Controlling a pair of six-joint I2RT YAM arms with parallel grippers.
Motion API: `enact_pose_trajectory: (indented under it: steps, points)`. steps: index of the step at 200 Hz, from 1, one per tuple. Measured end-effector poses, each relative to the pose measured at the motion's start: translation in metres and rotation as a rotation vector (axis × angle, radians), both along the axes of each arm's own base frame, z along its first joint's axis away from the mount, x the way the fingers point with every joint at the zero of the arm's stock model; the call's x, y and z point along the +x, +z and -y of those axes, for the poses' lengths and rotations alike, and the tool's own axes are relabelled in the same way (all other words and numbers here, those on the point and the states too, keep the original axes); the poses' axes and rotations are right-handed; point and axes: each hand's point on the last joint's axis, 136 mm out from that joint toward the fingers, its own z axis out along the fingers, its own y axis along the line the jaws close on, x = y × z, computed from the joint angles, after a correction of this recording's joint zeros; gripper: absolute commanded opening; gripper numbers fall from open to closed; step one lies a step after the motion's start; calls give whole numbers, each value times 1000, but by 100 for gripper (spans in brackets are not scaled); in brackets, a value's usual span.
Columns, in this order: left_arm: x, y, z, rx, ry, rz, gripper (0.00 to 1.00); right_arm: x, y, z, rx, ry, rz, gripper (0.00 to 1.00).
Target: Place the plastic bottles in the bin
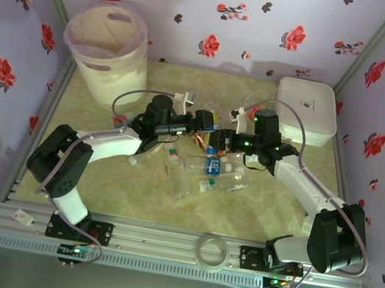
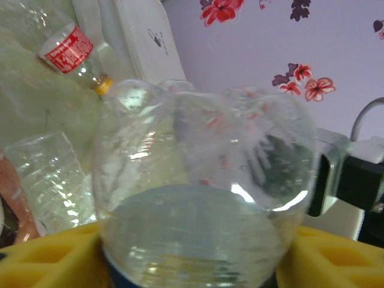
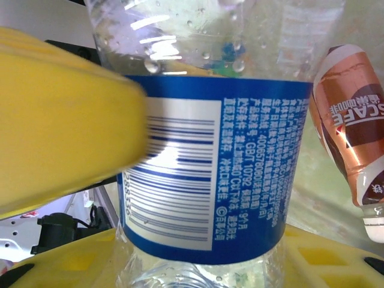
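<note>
Handoff-looking moment at the middle of the bench: right gripper clamped on the blue-label bottle, left gripper snug round its clear base, bin well off left, so if the right lets go before that grip's solid, the slick plastic probably drops.

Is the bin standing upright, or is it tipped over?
Upright: the bin stands on its base in the far left corner, and its round open mouth faces up toward the top camera.
</note>
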Motion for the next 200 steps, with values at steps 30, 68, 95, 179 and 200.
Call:
enact_pose_trajectory:
  steps: [30, 68, 95, 179, 200]
  points:
    - [2, 2, 1, -4, 1, 2, 50, 1, 1, 0, 2, -2, 3, 59]
    - [5, 5, 4, -11, 1, 4, 45, 0, 1, 0, -2, 3, 5, 78]
    - [13, 14, 4, -14, 18, 21, 39, -9, 5, 8, -19, 7, 3, 87]
    - [62, 143, -49, 157, 227, 341, 17, 5, 35, 95, -97, -291, 72, 88]
    - [83, 198, -105, 172, 362, 426, 17, 7, 11, 101, -148, -322, 9, 88]
